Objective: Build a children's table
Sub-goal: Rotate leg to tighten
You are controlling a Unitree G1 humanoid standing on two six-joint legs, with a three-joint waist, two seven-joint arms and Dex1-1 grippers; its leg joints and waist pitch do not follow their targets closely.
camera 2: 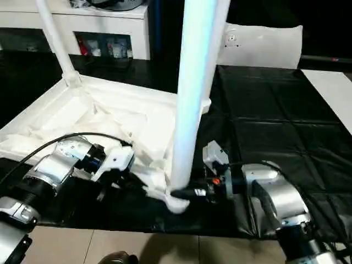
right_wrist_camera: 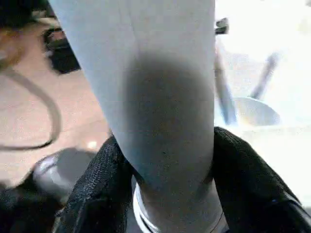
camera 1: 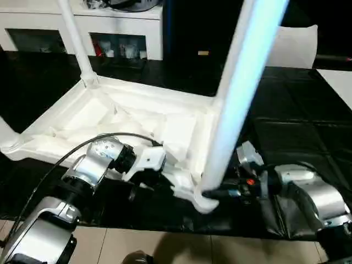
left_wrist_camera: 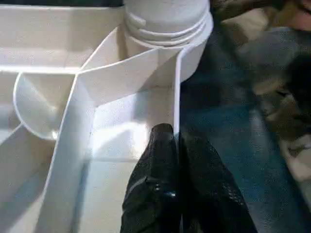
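The white tabletop (camera 1: 110,118) lies upside down on a black mat, ribbed underside up. One white leg (camera 1: 74,38) stands in its far left corner. A second leg (camera 1: 236,93) rises from the near right corner socket (camera 1: 203,203). My right gripper (camera 1: 212,193) is shut on this leg just above the socket. In the right wrist view a black finger (right_wrist_camera: 97,184) presses each side of the tube. My left gripper (camera 1: 142,184) is at the tabletop's near edge. In the left wrist view its fingers (left_wrist_camera: 160,165) are shut on the thin rim wall (left_wrist_camera: 176,97) beside that socket.
The black mat (camera 1: 291,126) covers the work table under and to the right of the tabletop. A white cabinet (camera 1: 126,27) stands at the back and a flat white bag (camera 1: 297,47) at the back right. Light floor (camera 1: 165,247) lies nearest me. A black cable (camera 1: 71,154) arcs over my left wrist.
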